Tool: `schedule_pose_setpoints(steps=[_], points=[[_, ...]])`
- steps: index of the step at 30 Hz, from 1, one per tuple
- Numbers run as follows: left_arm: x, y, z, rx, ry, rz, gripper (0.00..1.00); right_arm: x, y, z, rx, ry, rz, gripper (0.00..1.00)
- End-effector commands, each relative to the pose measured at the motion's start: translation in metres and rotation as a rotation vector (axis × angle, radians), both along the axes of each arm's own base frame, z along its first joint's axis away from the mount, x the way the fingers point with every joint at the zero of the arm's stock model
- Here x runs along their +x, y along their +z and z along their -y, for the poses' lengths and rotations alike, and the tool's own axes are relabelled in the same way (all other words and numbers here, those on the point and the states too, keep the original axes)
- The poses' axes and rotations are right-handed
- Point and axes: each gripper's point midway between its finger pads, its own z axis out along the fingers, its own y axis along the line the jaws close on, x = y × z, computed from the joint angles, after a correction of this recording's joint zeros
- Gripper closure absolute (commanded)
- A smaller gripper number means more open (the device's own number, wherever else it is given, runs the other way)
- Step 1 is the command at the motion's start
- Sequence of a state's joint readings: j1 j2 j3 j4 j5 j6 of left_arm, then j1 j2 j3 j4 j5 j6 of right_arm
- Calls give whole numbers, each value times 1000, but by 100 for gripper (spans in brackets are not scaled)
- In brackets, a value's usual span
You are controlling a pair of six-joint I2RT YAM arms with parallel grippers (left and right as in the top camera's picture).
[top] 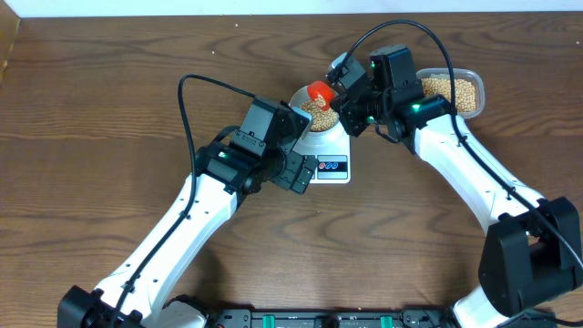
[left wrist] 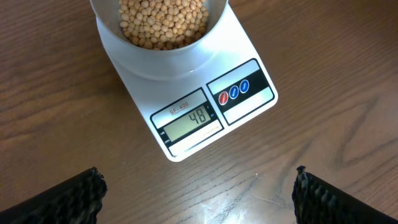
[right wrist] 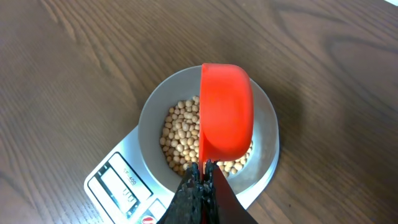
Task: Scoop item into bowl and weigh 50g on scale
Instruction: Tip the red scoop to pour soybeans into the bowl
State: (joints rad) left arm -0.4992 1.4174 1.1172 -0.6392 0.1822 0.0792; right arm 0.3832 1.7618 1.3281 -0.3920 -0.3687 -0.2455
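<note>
The white scale carries the pale bowl, which holds tan beans. The scale's display reads 48. My right gripper is shut on the handle of a red scoop, tipped on its side over the bowl. My left gripper hovers open at the left edge of the scale, its fingers far apart with nothing between them.
A clear plastic tub of more beans stands at the back right, behind my right arm. The table's far edge runs along the top of the overhead view.
</note>
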Motion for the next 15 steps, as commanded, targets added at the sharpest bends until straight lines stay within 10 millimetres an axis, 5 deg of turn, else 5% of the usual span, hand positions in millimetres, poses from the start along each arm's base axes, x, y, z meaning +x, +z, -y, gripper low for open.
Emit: schedule_pose_setpoints(steps=[1,15], points=[[0,4,0,-9,-5,8,2,-1,12,-2,-3,21,43,99],[0,4,0,-9,-5,8,2,-1,12,-3,-34,69,82,99]])
